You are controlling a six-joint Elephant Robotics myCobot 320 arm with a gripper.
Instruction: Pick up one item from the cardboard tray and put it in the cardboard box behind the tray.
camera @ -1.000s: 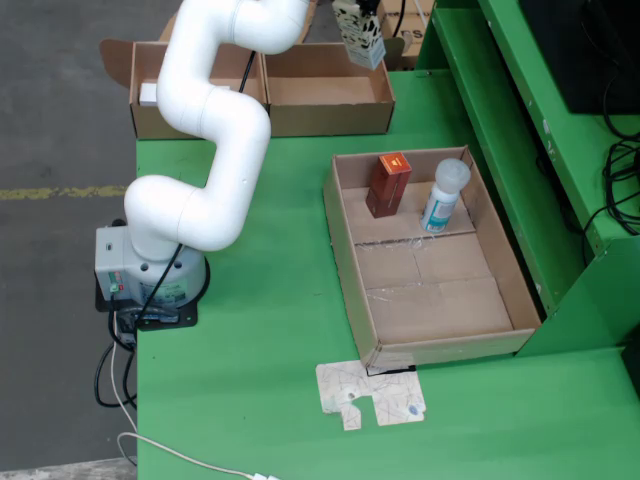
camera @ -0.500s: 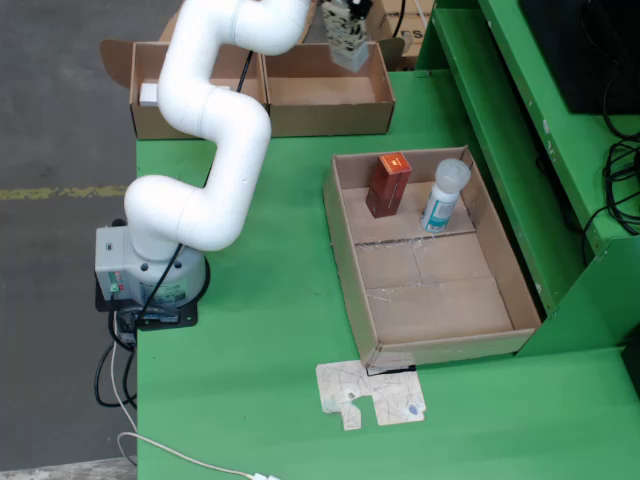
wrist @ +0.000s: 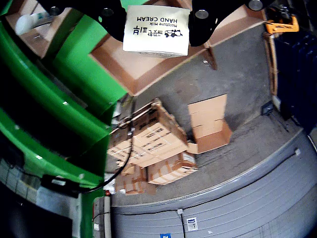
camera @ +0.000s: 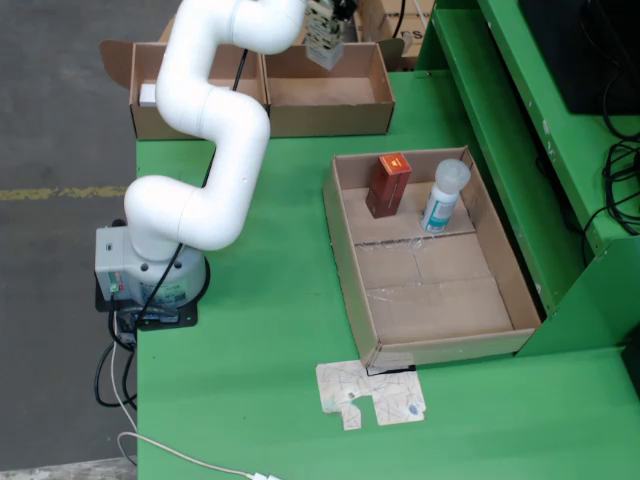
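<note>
Pick done: pincer holds hand cream box above the rear cardboard box; release left.

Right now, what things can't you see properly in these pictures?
- Gripper: in the still view it is cut off by the top edge, so its fingers stay hidden.
- Hand cream box: in the gripper view only one printed face shows.
- Left cardboard box: the white arm covers part of its inside.
- Bottle label: too small to read.
</note>
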